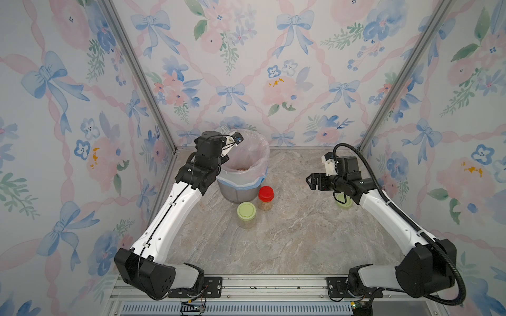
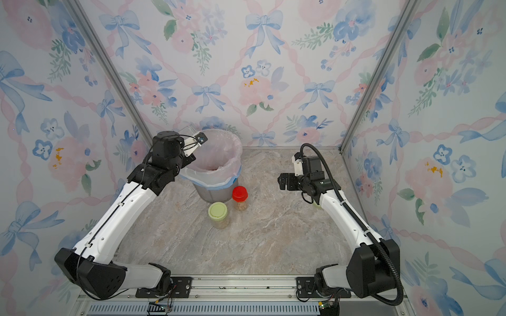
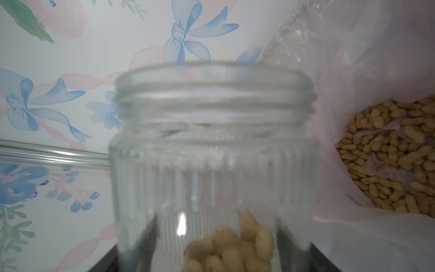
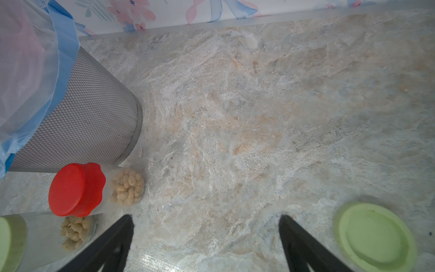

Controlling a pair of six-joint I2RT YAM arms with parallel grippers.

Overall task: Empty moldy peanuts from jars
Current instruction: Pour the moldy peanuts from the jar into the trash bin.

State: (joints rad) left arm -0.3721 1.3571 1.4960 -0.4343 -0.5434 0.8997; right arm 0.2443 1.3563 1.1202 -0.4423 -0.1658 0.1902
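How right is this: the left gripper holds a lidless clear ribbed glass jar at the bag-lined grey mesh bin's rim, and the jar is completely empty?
Not empty: the left wrist view shows a clump of tan peanuts at the base of the lidless clear ribbed glass jar. The rest holds: the left gripper grips it at the rim of the bag-lined grey mesh bin.

An open jar (image 3: 214,146) (blurred, ribbed) holds a few peanuts (image 3: 235,245), beside a plastic bag (image 3: 353,58) holding many more.
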